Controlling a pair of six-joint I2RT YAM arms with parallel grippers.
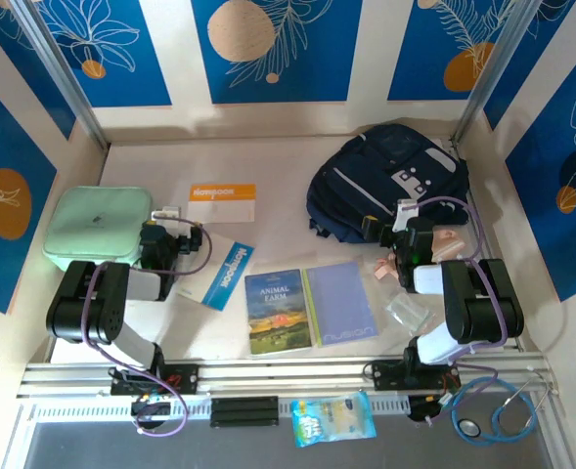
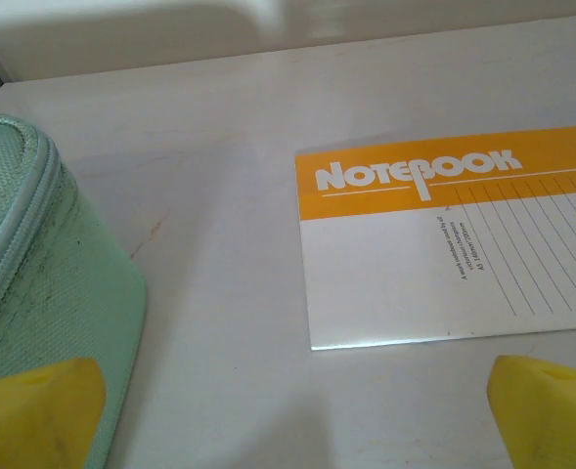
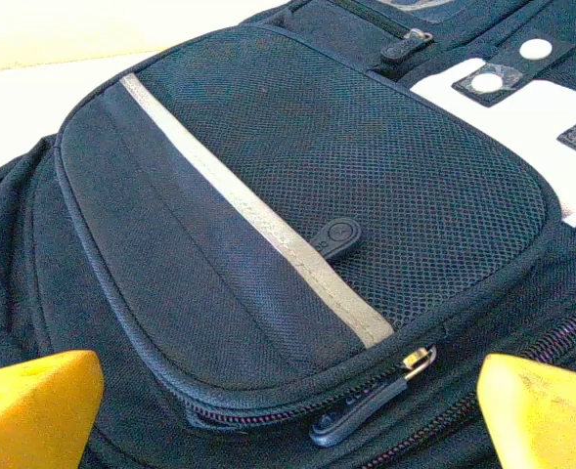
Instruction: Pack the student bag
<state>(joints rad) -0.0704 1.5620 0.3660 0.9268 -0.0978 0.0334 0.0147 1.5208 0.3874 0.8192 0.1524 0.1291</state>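
Your table [image 1: 278, 147] carries the student bag [image 1: 385, 181] at two o'clock and the mint case [image 1: 97, 227] at nine o'clock. The left pincer [image 2: 292, 410] is spread wide before the orange notebook [image 2: 444, 244], and the right pincer [image 3: 288, 410] is spread too, low over the bag's front pocket.
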